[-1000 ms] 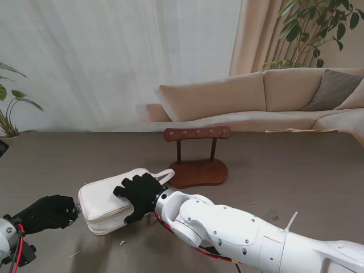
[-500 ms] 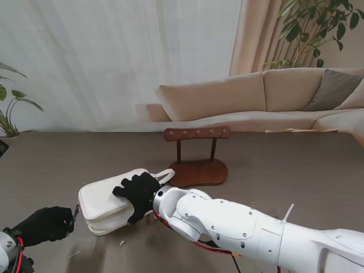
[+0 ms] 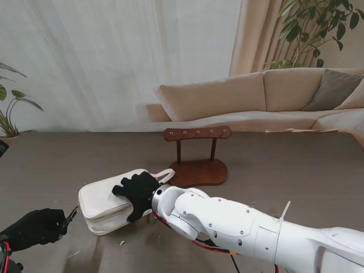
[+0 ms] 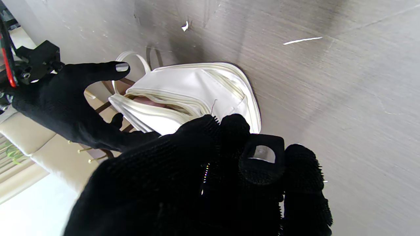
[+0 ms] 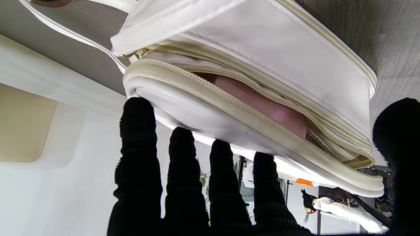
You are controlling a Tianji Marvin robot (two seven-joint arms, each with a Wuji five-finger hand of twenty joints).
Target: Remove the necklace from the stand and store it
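Observation:
A white zip case (image 3: 105,202) lies on the dark table, left of the wooden necklace stand (image 3: 197,165). The stand's bar and pegs are bare; no necklace shows in any view. My right hand (image 3: 136,193) rests flat on the case's lid with fingers spread (image 5: 197,190). The zip gapes, showing pink lining (image 5: 262,105). My left hand (image 3: 34,228) is closed near the case's left end, pinching a black pull tab (image 3: 71,214) that points at the case. In the left wrist view the tab (image 4: 261,157) sits between the fingertips, the case (image 4: 197,88) just beyond.
Small white scraps (image 3: 122,243) lie on the table near me, in front of the case. A beige sofa (image 3: 267,96) and curtains stand beyond the table's far edge. The case's strap (image 3: 165,173) loops toward the stand's base.
My left hand has drawn back from the case's left end, toward me and leftward, still closed on the black tab. The right hand stays on the lid.

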